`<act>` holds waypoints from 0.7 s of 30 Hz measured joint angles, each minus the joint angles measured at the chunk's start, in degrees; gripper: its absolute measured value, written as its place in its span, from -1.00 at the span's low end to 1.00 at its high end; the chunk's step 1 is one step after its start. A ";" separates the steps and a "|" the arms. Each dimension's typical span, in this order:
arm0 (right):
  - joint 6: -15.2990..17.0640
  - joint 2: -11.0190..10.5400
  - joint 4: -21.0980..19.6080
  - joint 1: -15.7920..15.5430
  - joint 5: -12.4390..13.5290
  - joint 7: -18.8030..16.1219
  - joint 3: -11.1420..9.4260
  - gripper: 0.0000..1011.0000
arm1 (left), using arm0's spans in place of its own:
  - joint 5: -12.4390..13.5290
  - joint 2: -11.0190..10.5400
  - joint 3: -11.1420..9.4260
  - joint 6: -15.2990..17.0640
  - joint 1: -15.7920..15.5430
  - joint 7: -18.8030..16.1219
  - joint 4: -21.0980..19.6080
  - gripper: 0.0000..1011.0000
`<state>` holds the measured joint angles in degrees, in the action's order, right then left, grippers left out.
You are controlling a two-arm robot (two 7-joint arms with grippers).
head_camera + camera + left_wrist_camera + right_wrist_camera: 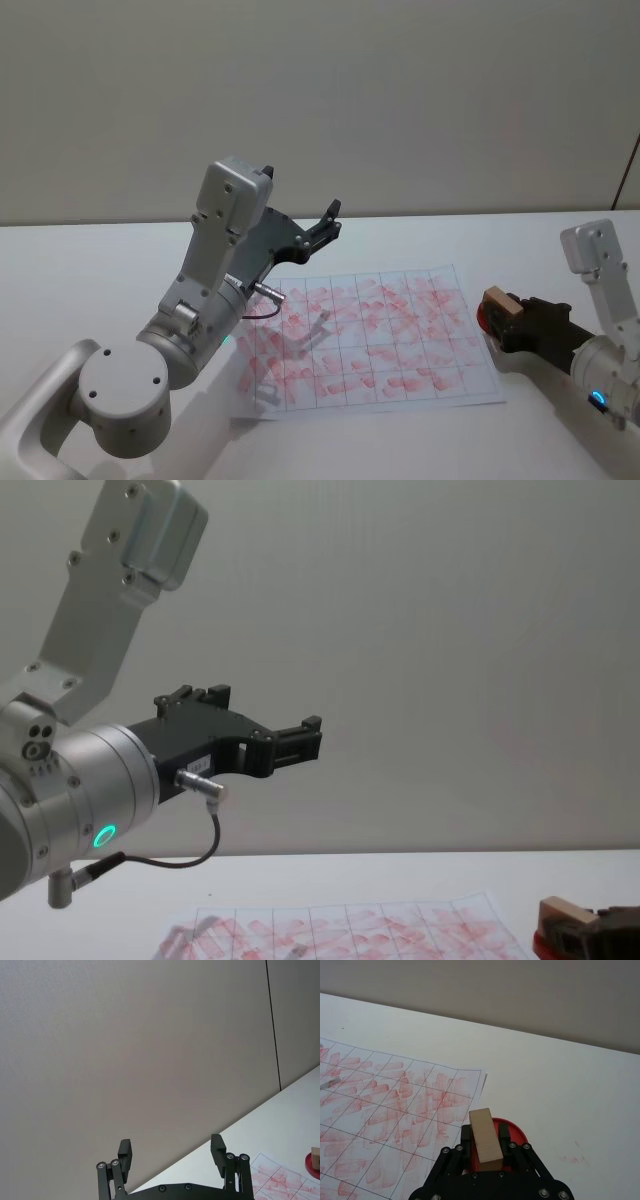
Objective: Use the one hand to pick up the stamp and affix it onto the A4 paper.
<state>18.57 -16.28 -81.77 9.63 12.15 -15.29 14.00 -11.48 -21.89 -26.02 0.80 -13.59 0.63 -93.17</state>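
One leftward carry awaits us: our right gripper clamps the stamp just right of the A4 paper.

Ink pad was mostly hidden behind stamp and right gripper, stamp's underside was out of sight, far-left corner of paper was covered by left arm

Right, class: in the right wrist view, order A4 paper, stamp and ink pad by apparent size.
1. A4 paper.
2. stamp and ink pad, unranked: the right gripper and stamp hide much of the pad.
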 joint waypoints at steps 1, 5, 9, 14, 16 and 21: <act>0.01 0.01 0.05 0.06 -0.03 -0.03 0.01 -0.34 | 0.00 0.00 0.00 0.00 0.00 0.00 0.00 0.98; 0.01 0.04 0.13 0.12 -0.08 -0.10 0.04 -0.56 | 0.00 0.00 0.00 0.00 0.00 0.00 0.00 0.98; -0.03 0.08 0.13 0.25 -0.15 -0.13 0.06 -0.57 | 0.00 0.00 0.00 0.00 0.00 0.00 0.00 0.98; -0.73 0.25 0.17 0.74 -0.42 -0.57 0.11 -0.57 | 0.00 0.00 0.00 0.00 0.00 0.00 0.00 0.98; -1.38 0.40 0.25 1.19 -0.66 -1.13 0.17 -0.57 | 0.00 0.00 0.00 0.00 0.00 0.00 0.00 0.98; -2.85 0.83 0.51 2.28 -1.10 -2.76 0.39 -0.57 | 0.00 0.00 0.00 0.00 0.00 0.00 0.00 0.98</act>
<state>15.73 -15.45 -81.26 11.91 11.06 -18.05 14.39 -11.48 -21.89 -26.02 0.79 -13.59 0.62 -93.18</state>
